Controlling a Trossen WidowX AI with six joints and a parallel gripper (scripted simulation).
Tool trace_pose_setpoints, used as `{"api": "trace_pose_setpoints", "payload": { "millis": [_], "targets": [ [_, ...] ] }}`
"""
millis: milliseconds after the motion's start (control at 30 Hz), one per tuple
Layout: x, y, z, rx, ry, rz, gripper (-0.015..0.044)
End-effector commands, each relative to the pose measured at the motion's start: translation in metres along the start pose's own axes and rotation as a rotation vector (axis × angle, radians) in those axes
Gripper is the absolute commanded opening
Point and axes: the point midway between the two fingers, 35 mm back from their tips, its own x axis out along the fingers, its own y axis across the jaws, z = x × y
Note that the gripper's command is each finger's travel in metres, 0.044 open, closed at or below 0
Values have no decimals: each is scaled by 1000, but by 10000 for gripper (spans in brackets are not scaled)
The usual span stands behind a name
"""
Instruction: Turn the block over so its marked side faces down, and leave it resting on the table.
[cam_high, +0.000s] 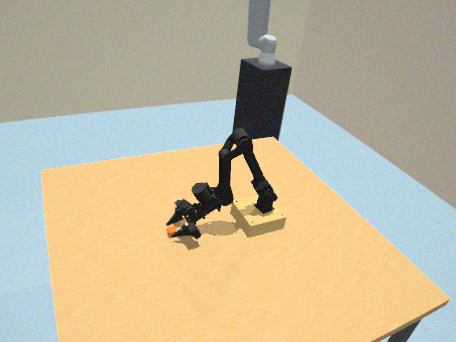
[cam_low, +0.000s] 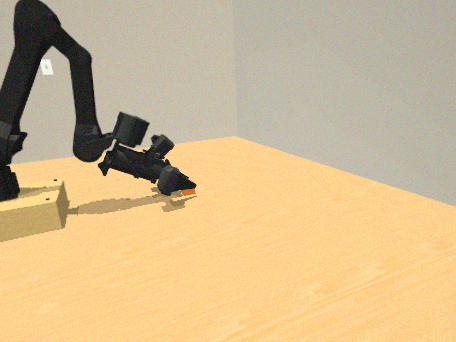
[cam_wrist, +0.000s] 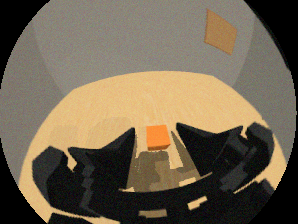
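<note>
Block (cam_wrist: 157, 136) lies between the gripper's (cam_wrist: 158, 145) parted, unclamped fingers.

Single black six-joint arm (cam_high: 226, 165), rising from its base to a sharp elbow, then folding steeply down and forward. Wrist held low, forearm link nearly upright, dropping steeply to it. End effector (cam_high: 178, 224) pointed forward and downward, tips close above the table (cam_high: 300, 280). Jaws spread apart, gripping nothing. Two dark tapered fingers seen from the wrist view, converging towards the tips with an open gap between them. Same pose from the exterior view: end effector (cam_low: 182, 187) at the lowest point of the arm, wrist housing just behind and above it, elbow high behind.
</note>
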Motion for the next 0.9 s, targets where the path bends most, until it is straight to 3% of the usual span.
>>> {"api": "trace_pose_setpoints", "payload": {
  "millis": [0, 33, 867],
  "targets": [
    [0, 0, 0, 4, -2, 3, 420],
    [0, 0, 0, 4, -2, 3, 440],
    [0, 0, 0, 4, -2, 3, 440]
  ]
}}
